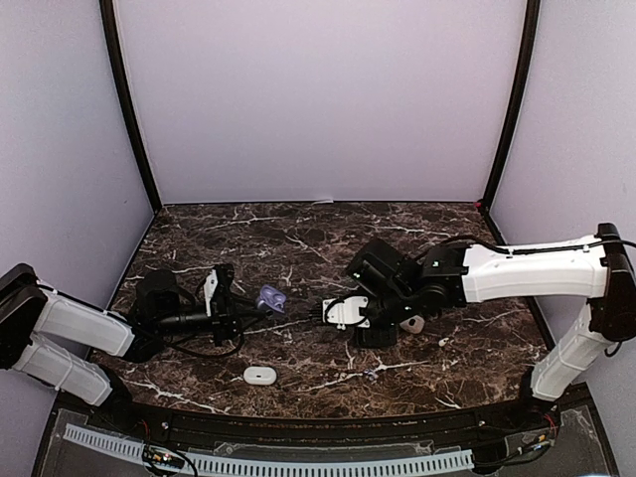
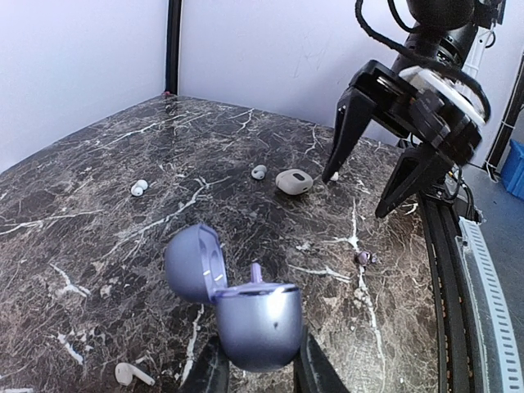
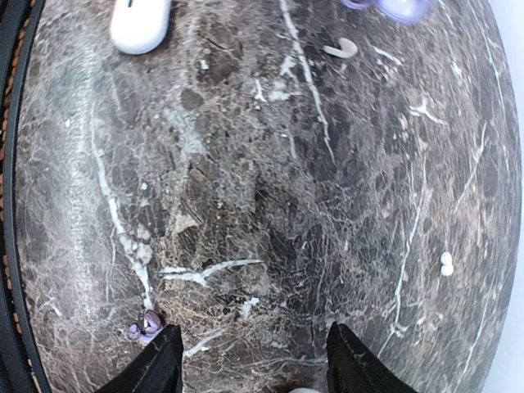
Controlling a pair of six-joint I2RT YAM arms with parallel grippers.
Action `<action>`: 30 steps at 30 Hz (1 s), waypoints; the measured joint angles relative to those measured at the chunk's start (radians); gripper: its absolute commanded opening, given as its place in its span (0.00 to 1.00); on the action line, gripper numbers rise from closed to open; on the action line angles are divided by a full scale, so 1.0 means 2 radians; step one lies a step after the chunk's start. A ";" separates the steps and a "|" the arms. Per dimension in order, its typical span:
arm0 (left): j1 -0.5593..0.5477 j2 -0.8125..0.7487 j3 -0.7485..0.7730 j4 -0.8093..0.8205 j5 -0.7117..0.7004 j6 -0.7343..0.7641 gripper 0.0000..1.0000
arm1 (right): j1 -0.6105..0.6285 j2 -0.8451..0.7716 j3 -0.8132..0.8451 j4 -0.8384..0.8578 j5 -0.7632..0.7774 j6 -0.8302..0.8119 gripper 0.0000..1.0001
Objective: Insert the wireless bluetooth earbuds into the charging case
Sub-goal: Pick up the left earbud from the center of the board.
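Observation:
My left gripper (image 2: 260, 366) is shut on the lavender charging case (image 2: 255, 318), held low over the table with its lid (image 2: 195, 264) swung open. A lavender earbud stem (image 2: 256, 273) pokes up from the case's mouth. In the top view the case (image 1: 270, 298) sits at the left gripper's (image 1: 246, 306) tip. My right gripper (image 1: 333, 310) faces it a short way off, open and empty, fingers (image 2: 348, 131) spread. Another lavender earbud (image 3: 145, 326) lies on the marble just beside its left finger (image 3: 160, 364). White earbuds (image 2: 138, 187) (image 2: 259, 171) (image 2: 131, 374) lie scattered.
A closed white case (image 1: 260, 374) lies near the front edge. A beige case (image 2: 294, 181) rests under the right arm (image 1: 517, 270). A white earbud (image 3: 446, 263) lies to the right gripper's (image 3: 255, 360) right, another (image 3: 341, 48) ahead of it. Walls enclose the marble table (image 1: 298, 238).

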 measured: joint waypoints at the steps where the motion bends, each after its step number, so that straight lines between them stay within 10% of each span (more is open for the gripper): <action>1: 0.000 0.000 0.000 0.000 0.000 0.000 0.14 | -0.003 -0.007 -0.004 0.006 0.001 0.038 0.62; 13: 0.000 0.001 -0.001 0.005 0.020 -0.001 0.14 | -0.083 -0.082 -0.090 -0.014 -0.035 0.422 0.47; 30: -0.042 0.156 0.004 0.216 0.060 -0.118 0.13 | -0.107 -0.123 -0.219 0.239 -0.183 0.473 0.41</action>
